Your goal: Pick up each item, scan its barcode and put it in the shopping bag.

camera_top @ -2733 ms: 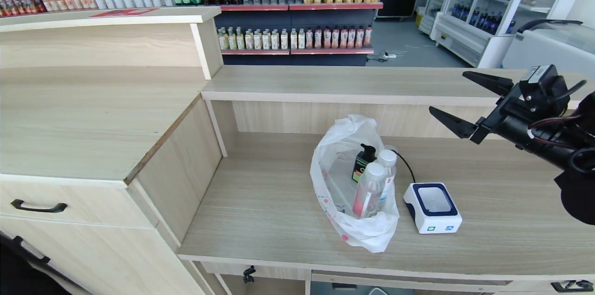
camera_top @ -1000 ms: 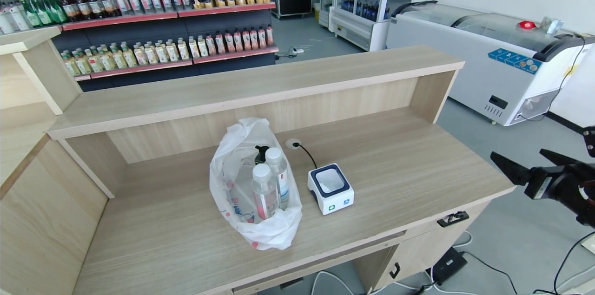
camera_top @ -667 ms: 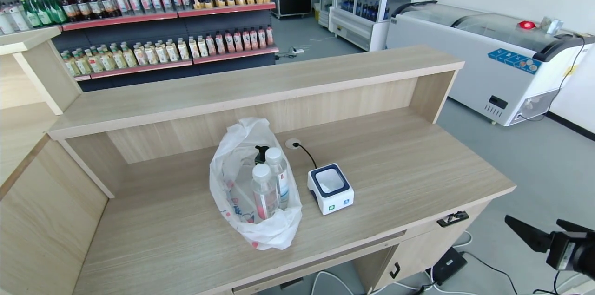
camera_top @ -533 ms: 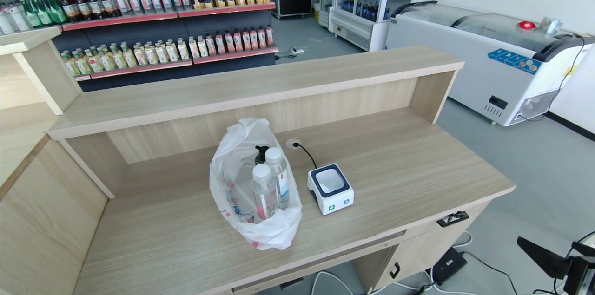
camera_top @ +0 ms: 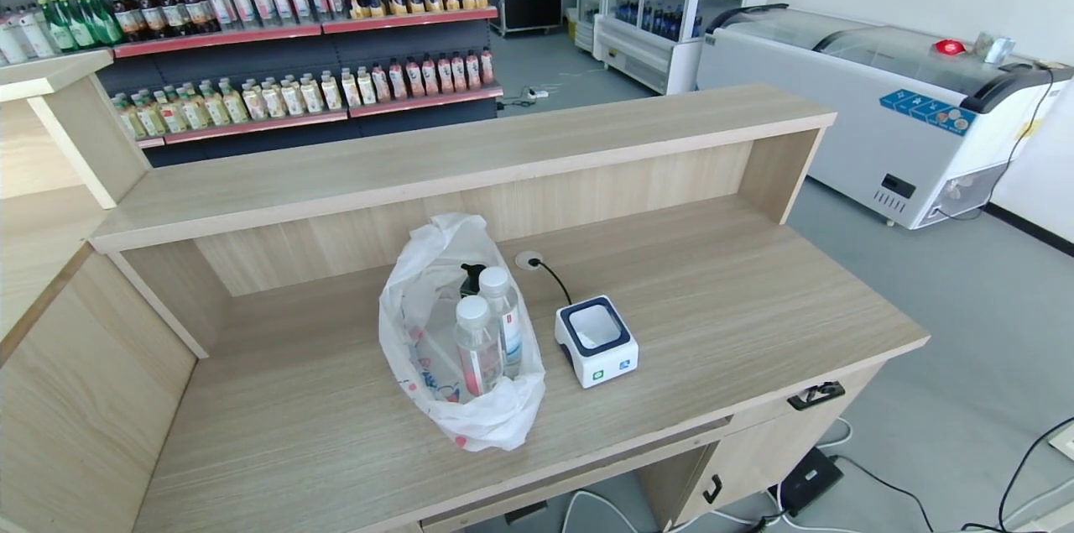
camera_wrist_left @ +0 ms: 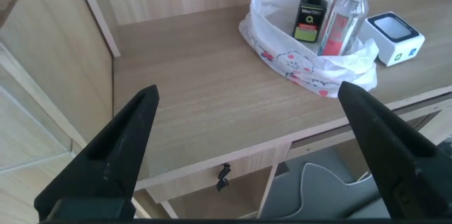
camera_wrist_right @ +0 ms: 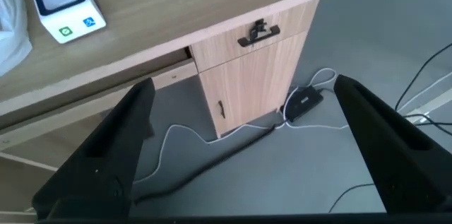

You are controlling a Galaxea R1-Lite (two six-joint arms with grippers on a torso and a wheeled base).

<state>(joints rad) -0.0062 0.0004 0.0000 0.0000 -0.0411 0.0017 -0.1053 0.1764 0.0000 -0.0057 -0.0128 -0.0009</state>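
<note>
Shopping bag (camera_top: 404,323) of thin white plastic, dotted with small red prints, stands open-mouthed near the middle of the pale wood-grain counter (camera_top: 722,290). Inside it, upright and close together, are a clear plastic bottle with a red label (camera_top: 478,352), a second clear bottle with a white cap (camera_top: 508,330) behind it, and a small black pump bottle (camera_top: 470,274) at the back. Every item I can make out is in the bag, so the task looks finished or nearly so.

Just beside the bag, on its right, sits the white box-shaped barcode scanner with a dark-rimmed window (camera_top: 596,340). Its thin black cable (camera_top: 550,277) runs back to a round hole in the counter.

The left gripper (camera_wrist_left: 248,93) hangs off the counter's front edge, well apart from the bag, its two black fingers (camera_wrist_left: 113,153) spread wide and empty. The right gripper (camera_wrist_right: 244,86) is well above counter height, in front of the counter's right part, over the grey floor and facing the drawer front with the black handle (camera_wrist_right: 260,32); its fingers are also wide apart, holding nothing.

The bag is soft and has no stiff wall, so a nudge to its rim could topple the tall bottles or drag the bag into the scanner. An arm brought down could strike the counter edge or drawer handle, and the loose cables on the floor (camera_wrist_right: 304,100) could snag.
</note>
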